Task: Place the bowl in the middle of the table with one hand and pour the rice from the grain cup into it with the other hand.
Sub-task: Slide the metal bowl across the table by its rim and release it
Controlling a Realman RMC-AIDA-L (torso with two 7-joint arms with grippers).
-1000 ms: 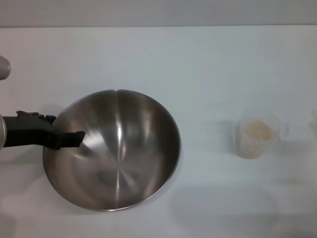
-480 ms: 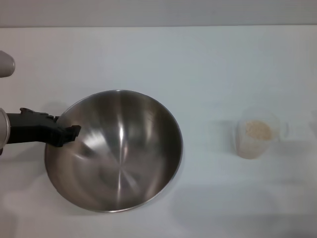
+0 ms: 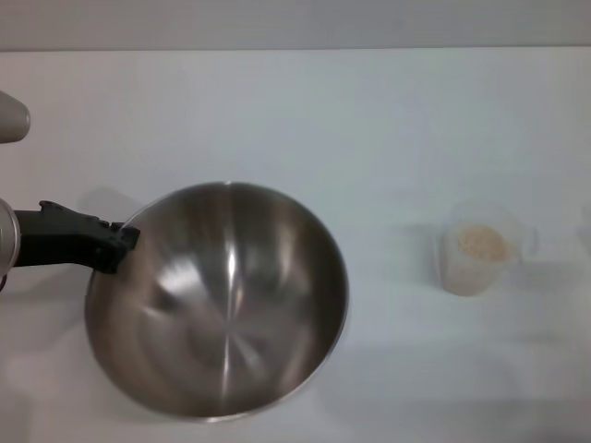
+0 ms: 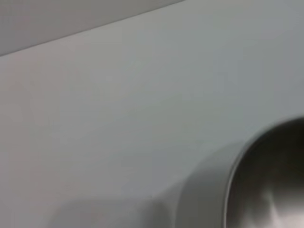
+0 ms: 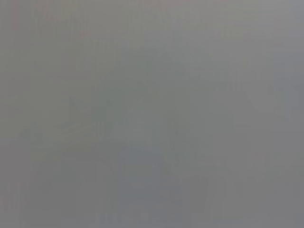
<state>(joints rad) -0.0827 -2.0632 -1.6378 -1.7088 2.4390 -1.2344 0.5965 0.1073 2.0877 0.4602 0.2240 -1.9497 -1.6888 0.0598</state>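
Note:
The steel bowl (image 3: 222,305) sits left of the middle of the white table (image 3: 369,120), and its inside looks smeared by motion. My left gripper (image 3: 125,247), black, reaches in from the left edge and its tip lies over the bowl's left rim. Part of the bowl's rim also shows in the left wrist view (image 4: 232,190). The grain cup (image 3: 480,249) stands upright at the right, apart from the bowl, with rice (image 3: 482,243) inside it. My right gripper is out of view; the right wrist view shows only plain grey.
The table's far edge (image 3: 295,49) runs across the top of the head view. White tabletop lies between the bowl and the cup and behind both. A pale rounded arm part (image 3: 11,118) shows at the left edge.
The bowl has shifted a little right and toward me, and looks larger. My left gripper's tip has drawn back left, from well inside the bowl to just over the rim. The cup has not moved.

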